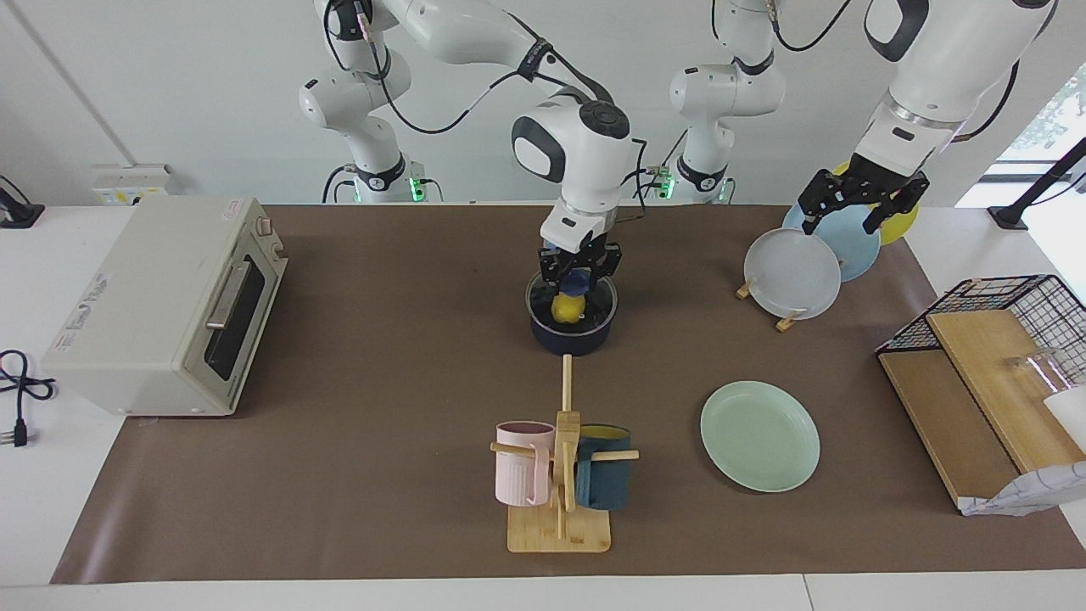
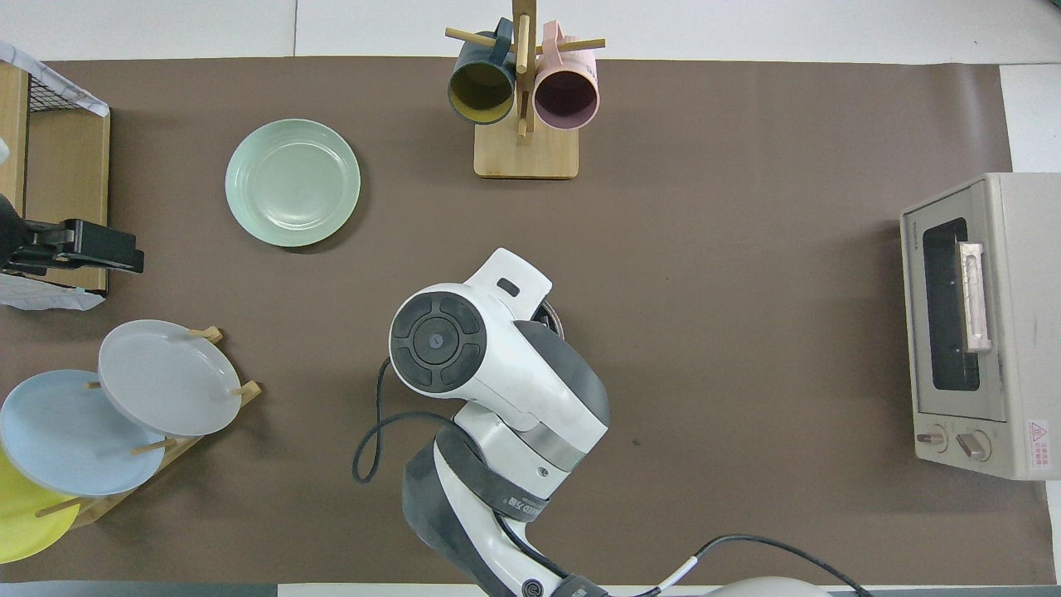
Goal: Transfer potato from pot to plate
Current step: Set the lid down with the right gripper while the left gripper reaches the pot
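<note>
The right hand (image 1: 579, 273) reaches down over the navy pot (image 1: 573, 333) at the middle of the bench (image 1: 382, 382), its fingers clamped on a blue-purple thing above the yellow potato (image 1: 568, 309), which sits inside the pot directly under the hand. The mint-green plate (image 1: 760, 435) lies well apart from that hand, toward the left arm's end and farther from the robots. The left hand (image 1: 859, 210) waits with fingers apart near the rack of plates (image 1: 792, 273).

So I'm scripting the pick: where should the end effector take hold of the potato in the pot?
Grip the potato across its narrow middle, coming straight down: the pot wall blocks any sideways approach. The right end effector is already over the pot, apparently shut on a blue-purple thing above the potato.
</note>
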### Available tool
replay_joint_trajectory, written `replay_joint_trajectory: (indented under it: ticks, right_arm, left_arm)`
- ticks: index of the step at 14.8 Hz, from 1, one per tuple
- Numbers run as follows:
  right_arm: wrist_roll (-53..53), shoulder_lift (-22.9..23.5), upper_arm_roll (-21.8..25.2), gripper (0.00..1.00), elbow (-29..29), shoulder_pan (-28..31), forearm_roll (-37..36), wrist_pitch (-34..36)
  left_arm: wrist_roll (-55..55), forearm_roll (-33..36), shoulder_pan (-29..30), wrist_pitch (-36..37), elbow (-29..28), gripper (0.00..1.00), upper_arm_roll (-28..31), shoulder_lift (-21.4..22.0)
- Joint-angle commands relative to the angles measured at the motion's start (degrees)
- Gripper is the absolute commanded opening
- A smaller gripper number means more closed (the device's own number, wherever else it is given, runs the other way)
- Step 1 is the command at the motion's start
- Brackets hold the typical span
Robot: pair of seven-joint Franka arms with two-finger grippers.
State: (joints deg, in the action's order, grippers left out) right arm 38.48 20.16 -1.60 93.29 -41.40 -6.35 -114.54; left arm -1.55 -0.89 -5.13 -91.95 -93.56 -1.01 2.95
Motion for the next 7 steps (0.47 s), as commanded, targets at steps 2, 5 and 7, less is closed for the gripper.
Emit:
replay_joint_trajectory:
  ticks: [2,5,7]
  right_arm:
    - [-8.0,-2.0,-0.3,0.44,-3.5,4.5,0.2,5.1]
    - [-18.8,-3.1,-0.3,0.44,-3.5,12.0,2.6,5.5]
    - [-27.1,-3.5,-0.2,0.44,-2.8,17.2,2.9,6.4]
  left_arm:
    - [-1.2,0.9,-3.6,-2.8,-1.4,1.00,0.3,0.7]
    - [-7.2,0.9,-7.6,-4.8,-3.3,1.00,0.3,1.1]
    - [-13.7,0.9,-12.0,-6.8,-6.1,1.00,0.3,1.6]
